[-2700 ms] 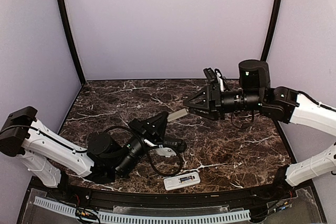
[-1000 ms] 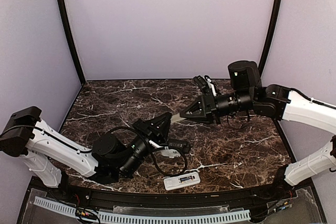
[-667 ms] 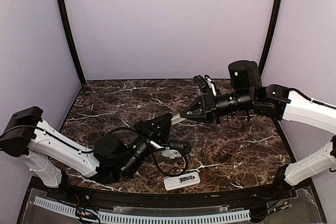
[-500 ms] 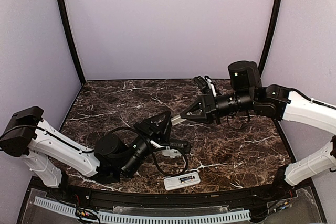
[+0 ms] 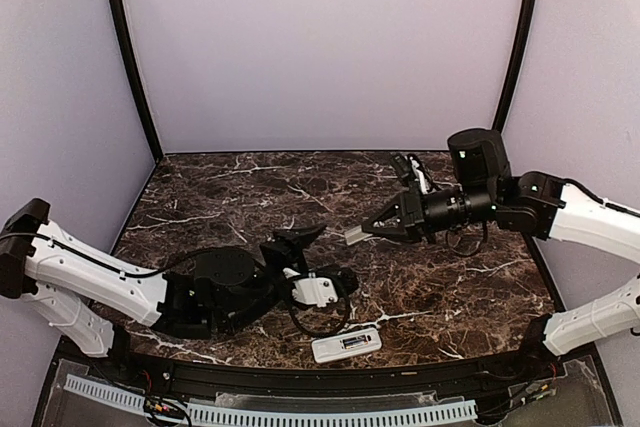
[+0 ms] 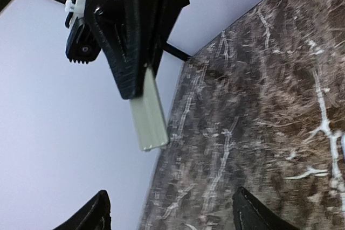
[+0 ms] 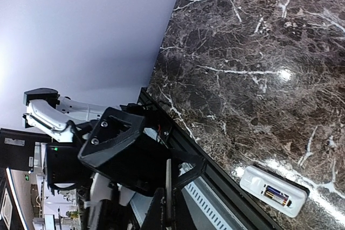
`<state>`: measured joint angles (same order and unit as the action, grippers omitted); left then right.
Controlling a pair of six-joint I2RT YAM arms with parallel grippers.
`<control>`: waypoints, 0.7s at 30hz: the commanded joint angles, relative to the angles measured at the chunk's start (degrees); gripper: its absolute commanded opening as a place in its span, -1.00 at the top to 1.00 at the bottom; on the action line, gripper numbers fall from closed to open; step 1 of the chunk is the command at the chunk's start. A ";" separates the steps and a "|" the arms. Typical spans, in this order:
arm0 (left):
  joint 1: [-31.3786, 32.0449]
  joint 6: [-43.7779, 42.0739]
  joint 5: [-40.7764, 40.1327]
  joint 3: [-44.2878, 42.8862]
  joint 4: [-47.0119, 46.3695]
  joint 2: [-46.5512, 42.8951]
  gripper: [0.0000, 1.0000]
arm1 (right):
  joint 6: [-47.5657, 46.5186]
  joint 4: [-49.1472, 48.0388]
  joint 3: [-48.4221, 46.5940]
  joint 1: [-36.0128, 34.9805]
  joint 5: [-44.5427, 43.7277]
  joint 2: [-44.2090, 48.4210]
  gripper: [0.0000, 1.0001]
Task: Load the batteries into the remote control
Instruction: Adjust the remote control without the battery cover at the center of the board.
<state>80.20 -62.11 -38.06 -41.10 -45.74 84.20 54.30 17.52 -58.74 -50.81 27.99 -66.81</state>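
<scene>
Seen from above, the right gripper (image 5: 374, 230) is clamped on a flat grey piece (image 5: 355, 237), holding it over the middle of the marble table (image 5: 200, 197). The left gripper (image 5: 303, 237) sits low just to its left, its claw spread and empty. The remote control (image 5: 346, 344) lies at the table's near edge between the two arm bases, well apart from both grippers, compartment side up. The left wrist camera shows its own fingertips (image 6: 99, 215) wide apart with nothing between them. Above them, the right arm's black fingers pinch the pale grey piece, its free end pointing down toward the lens. The right wrist camera shows its own fingers pressed together on a thin sliver seen edge-on. Beyond them, the remote control rests by the table's rim with a battery (image 7: 275, 193) in its open recess. How many lie there cannot be told.
</scene>
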 commanded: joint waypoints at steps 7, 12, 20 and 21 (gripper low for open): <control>-2.51 60.35 39.53 0.12 43.60 -4.26 -0.61 | 0.05 -14.67 20.92 0.58 -2.94 3.12 1.00; -2.51 66.24 40.54 4.90 36.16 -0.25 -0.68 | 0.75 -21.62 27.89 0.46 -2.48 4.05 1.00; -2.51 65.59 40.67 1.59 36.74 10.09 -0.72 | 0.28 -26.65 36.27 0.01 -1.39 6.65 1.00; -2.51 65.70 40.68 1.17 37.31 10.75 -0.72 | 0.07 -27.54 37.11 -0.01 -1.03 6.67 1.00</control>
<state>77.78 1.65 1.13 -37.30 -9.82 92.23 54.98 -3.75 -24.53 -50.57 25.85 -61.17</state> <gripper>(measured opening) 0.859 0.013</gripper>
